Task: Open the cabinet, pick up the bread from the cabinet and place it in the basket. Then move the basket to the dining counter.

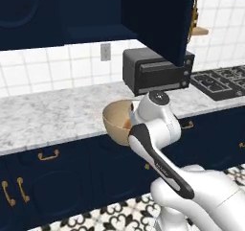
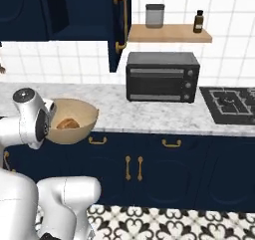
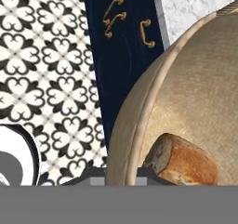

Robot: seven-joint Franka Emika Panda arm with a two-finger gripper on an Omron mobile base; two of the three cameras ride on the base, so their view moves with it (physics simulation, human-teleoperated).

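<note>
bread (image 3: 183, 160): lies inside the basket, low against its wall
basket (image 2: 74, 120): lifted at the bench (image 2: 149, 115) front edge
gripper (image 3: 122, 174): clenched, apparently pinching the basket rim
cabinet (image 1: 160, 19): door open

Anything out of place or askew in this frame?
The basket with the bread inside hangs past the counter edge, gripped at its rim by the gripper. The cabinet door stands open. Nothing spilled.

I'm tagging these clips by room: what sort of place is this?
A home kitchen, rendered: a toaster oven on a marble counter, a gas stove beside it, navy cabinets with brass pulls.
</note>
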